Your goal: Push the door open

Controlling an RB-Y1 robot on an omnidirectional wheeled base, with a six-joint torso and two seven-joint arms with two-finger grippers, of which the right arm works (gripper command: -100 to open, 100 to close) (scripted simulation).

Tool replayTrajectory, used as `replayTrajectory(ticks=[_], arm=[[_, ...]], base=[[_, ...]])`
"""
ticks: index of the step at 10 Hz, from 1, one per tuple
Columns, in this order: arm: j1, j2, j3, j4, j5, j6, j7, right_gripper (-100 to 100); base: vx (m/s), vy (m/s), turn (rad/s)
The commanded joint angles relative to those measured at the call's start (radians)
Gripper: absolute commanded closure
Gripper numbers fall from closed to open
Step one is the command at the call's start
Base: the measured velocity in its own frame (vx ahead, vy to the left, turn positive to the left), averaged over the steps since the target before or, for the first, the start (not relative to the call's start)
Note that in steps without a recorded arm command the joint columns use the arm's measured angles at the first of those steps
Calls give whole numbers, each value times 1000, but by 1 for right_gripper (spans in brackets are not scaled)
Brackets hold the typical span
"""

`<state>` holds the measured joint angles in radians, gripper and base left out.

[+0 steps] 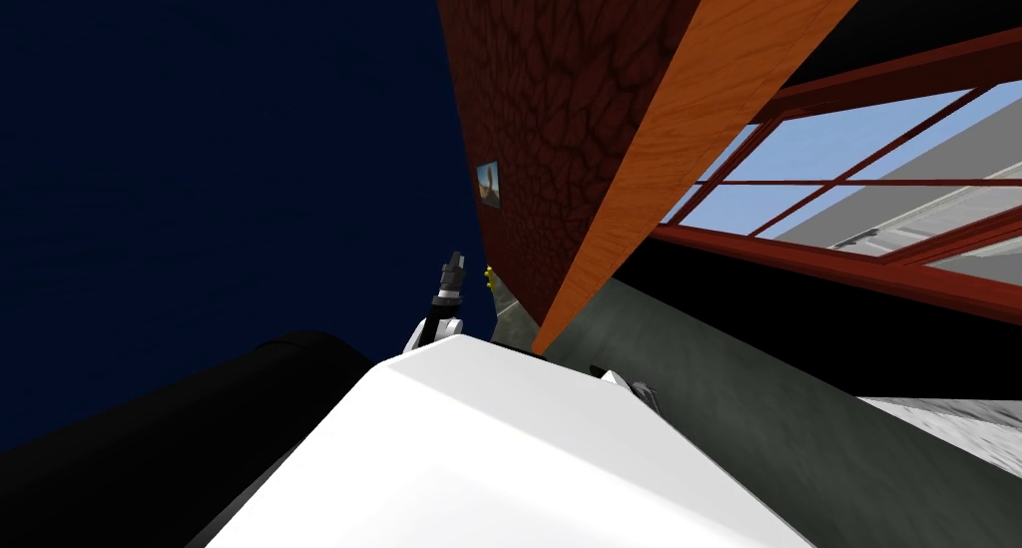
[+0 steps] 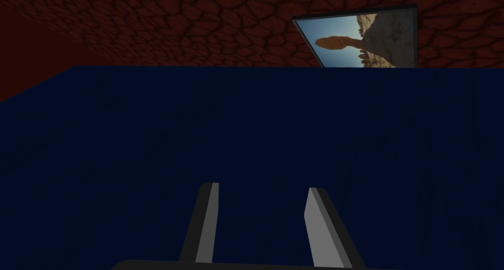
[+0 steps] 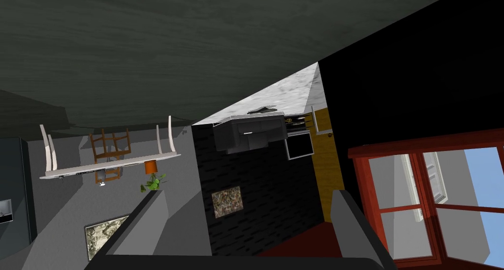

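A flat dark blue panel (image 1: 220, 173) spreads across my left side; whether it is the door I cannot tell. Beyond its edge stands a cracked-patterned red-brown wall (image 1: 559, 123), bordered by an orange wooden strip (image 1: 679, 143), then a red-framed window (image 1: 848, 182). A framed desert-rock photo (image 2: 364, 38) hangs on that wall. The left gripper (image 2: 262, 188) faces the panel, fingers spread and empty. The right gripper (image 3: 248, 223) gapes wide, holding nothing.

Your left gripper (image 2: 263, 189): two thin grey blade-like fingers (image 2: 317, 232), dark-edged, on black box. Your left forearm (image 1: 427, 332): white shell, black wrist segment, grey tip. Your right gripper (image 3: 247, 195): broader-looking grey blades, same black box.
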<state>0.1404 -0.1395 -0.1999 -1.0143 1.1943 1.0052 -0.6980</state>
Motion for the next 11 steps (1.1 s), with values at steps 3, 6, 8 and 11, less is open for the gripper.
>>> replayTrajectory(ticks=[3, 6, 8, 11], arm=[[21, 0, 14, 7, -10, 18, -27, -100], [29, 0, 20, 9, -14, 26, -38, -100], [34, 0, 24, 11, -17, 31, -45, -100], [45, 0, 32, 15, -22, 40, -60, -100]], base=[[7, 77, -15], [11, 54, 34], [27, 70, 7], [31, 67, 59]])
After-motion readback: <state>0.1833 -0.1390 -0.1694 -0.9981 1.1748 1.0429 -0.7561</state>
